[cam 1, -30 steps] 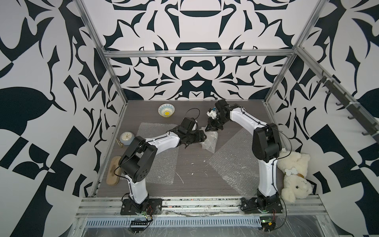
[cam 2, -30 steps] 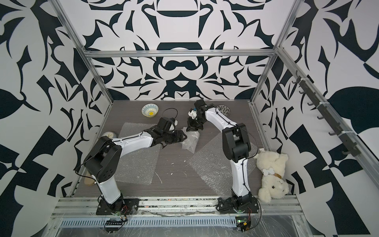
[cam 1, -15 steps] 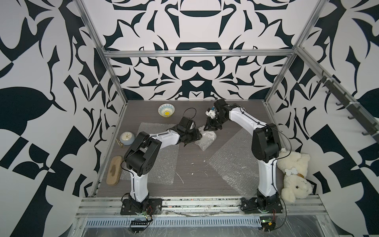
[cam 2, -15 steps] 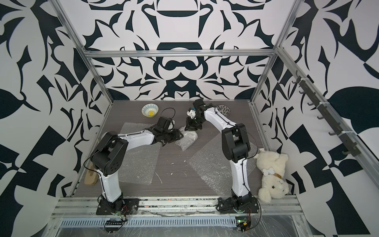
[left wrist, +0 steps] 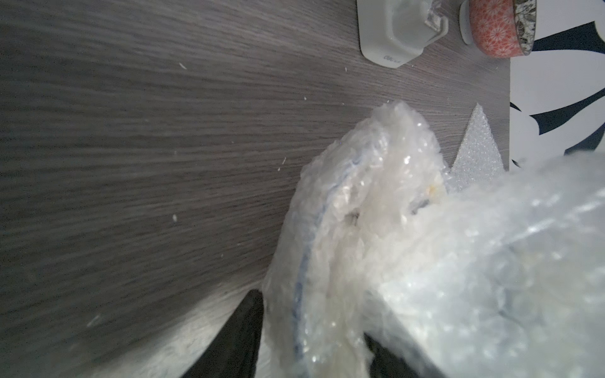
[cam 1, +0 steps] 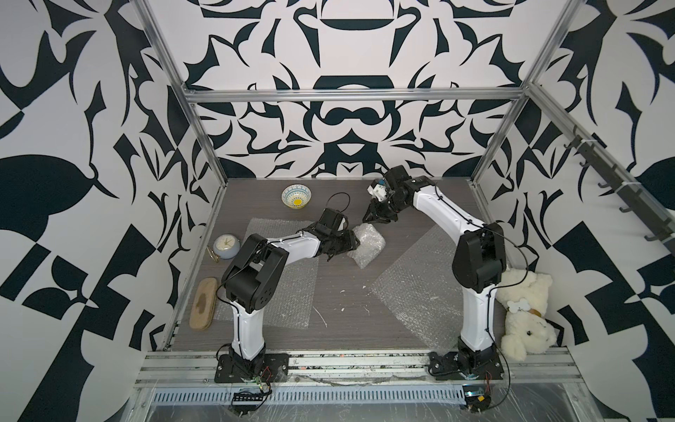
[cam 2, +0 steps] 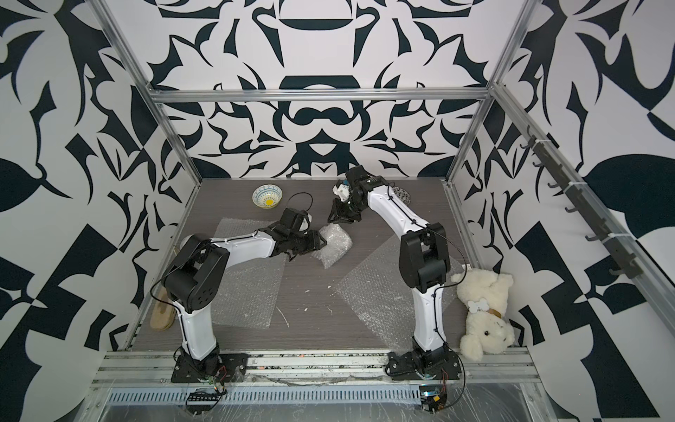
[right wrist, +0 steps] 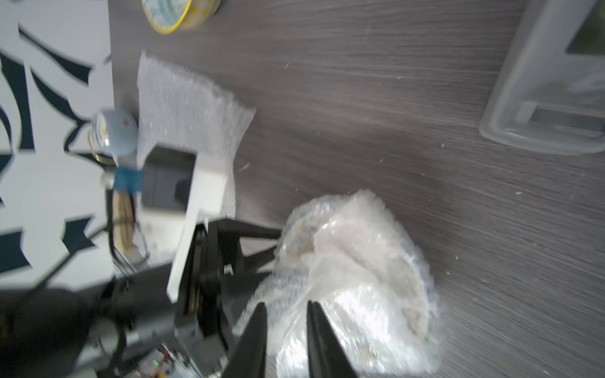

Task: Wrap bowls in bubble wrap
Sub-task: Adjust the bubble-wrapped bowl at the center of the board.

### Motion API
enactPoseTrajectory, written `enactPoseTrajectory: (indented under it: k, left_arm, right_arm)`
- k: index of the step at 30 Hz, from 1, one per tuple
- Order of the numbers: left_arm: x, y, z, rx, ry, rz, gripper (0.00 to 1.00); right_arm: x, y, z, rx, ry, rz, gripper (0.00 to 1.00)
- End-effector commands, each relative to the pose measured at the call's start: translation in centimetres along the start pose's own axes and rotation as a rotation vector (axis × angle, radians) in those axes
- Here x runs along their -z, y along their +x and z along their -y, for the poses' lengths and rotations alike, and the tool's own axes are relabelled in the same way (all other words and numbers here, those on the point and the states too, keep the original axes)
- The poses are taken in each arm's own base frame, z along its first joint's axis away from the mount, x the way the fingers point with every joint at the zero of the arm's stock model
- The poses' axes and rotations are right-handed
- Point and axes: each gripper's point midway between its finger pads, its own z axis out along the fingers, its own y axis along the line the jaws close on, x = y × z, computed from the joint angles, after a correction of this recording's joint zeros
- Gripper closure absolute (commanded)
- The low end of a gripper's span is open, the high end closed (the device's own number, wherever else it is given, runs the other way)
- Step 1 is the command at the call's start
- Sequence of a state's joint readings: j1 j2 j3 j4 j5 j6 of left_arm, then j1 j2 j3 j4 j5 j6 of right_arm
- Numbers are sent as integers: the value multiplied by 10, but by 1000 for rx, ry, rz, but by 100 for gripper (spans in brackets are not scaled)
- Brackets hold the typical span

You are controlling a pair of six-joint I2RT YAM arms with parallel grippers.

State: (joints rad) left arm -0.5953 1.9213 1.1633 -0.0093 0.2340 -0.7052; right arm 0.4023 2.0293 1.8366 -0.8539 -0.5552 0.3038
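Film hides the bowl inside the bubble-wrap bundle (left wrist: 360, 229): only a faint blue rim line shows through in the left wrist view. There the left gripper (left wrist: 311, 320) is cut off at the frame's edge, with one finger half buried in wrap. The tape dispenser (left wrist: 396, 29) is cropped there too. In a top view, the floral bowl (cam 2: 403, 193) peeks from behind the right arm (cam 2: 394, 215). The right wrist view is smeared by blur.
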Motion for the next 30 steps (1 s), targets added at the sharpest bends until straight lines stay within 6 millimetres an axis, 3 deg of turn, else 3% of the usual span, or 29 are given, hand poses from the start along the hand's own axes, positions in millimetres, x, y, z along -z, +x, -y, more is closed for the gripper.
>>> enactPoseTrajectory:
  k: [1, 9, 13, 16, 20, 30]
  left_arm:
    - [-3, 0, -7, -11, -25, -25, 48]
    - [-1, 3, -6, -18, -20, -30, 49]
    - [-1, 5, -8, -16, -26, -34, 49]
    - [-3, 5, -9, -13, -28, -41, 49]
    - [-5, 3, -16, 3, -37, -44, 51]
    - [1, -7, -49, 31, -76, -52, 52]
  right_arm:
    - [8, 18, -23, 68, -58, -34, 80]
    - [-29, -16, 12, 11, 48, -3, 86]
    - [-58, -16, 44, -17, 135, -47, 88]
    - [-71, -4, 64, -22, 196, -95, 89]
    - [-76, 12, 67, -32, 182, -109, 89]
    - [-57, 60, 74, -97, 207, -125, 89]
